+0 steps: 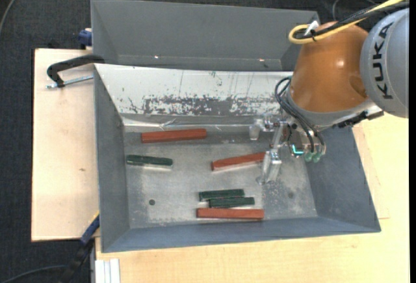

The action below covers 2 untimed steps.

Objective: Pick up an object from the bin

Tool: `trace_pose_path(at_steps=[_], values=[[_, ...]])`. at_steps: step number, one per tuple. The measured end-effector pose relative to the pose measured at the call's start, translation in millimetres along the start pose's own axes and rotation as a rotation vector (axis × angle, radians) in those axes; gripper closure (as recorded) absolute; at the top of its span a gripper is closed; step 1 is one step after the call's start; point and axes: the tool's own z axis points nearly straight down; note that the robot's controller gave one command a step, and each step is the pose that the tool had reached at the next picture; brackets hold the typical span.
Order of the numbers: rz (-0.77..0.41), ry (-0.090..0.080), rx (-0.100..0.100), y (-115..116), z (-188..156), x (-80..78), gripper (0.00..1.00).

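Observation:
My gripper hangs low in the right part of the bin, under the orange wrist cover. It is right at the right end of a red flat bar that lies slightly tilted in the middle of the bin floor. Whether it touches or holds that bar I cannot tell. Just below and to the left lie two dark green bars side by side, with another red bar along the front wall beneath them.
A third red bar lies by the back wall at the left. A single dark green bar rests near the left wall. The arm and its orange cover overhang the bin's right rim.

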Motion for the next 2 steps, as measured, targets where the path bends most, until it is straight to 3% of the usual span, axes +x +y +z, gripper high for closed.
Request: trace_pose_path(at_steps=[1,2], values=[[-0.456,-0.002,0.001,22.2,112.6,-13.5,0.00],[-0.454,-0.012,0.002,22.1,108.5,-16.4,1.00]])
